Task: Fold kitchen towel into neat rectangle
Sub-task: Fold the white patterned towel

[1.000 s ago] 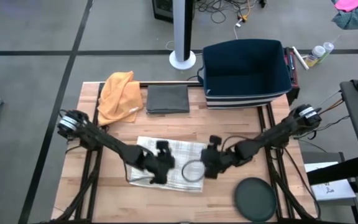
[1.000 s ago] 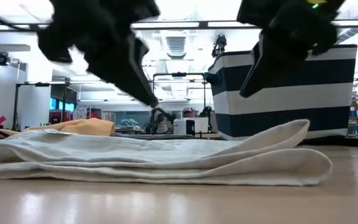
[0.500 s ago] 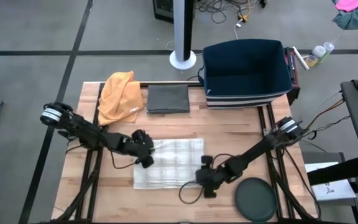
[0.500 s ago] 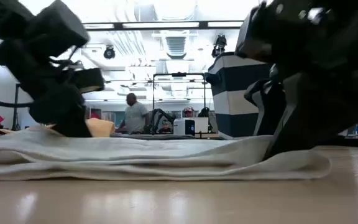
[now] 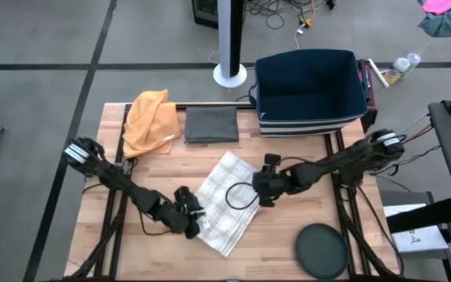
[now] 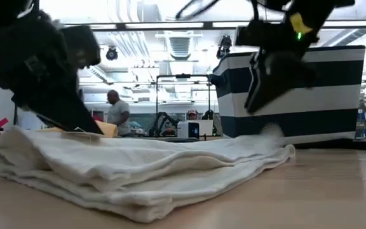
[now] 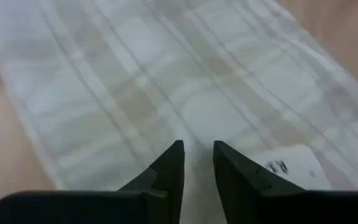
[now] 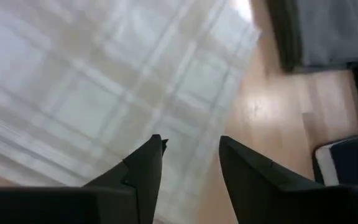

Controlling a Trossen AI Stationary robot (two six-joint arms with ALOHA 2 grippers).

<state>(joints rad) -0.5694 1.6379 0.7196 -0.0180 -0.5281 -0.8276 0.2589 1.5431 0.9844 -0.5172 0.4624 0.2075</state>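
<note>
The white checked kitchen towel lies folded in several layers, slantwise across the middle of the wooden table. The low view shows it as a flat stack. My left gripper stands at its near left side, fingers a narrow gap apart, next to a white label. My right gripper is open at the towel's far right side, and its wrist view shows the towel past its fingers. My left gripper comes slanting down from the table's left. Its fingertips hold the towel's edge beside the label, with cloth pinched between them. My right gripper slants down over the towel's right end; whether it touches the cloth I cannot tell.
At the far left lie an orange cloth and a folded dark grey cloth. A blue striped basket stands at the far right. A dark round disc lies near the front right edge. People stand in the room behind.
The towel has been turned about on the table, from lying square to the edges to lying slantwise. My left gripper went out to the towel's left edge, then toward the near edge. My right gripper went to the towel's near right corner, then toward the far edge.
</note>
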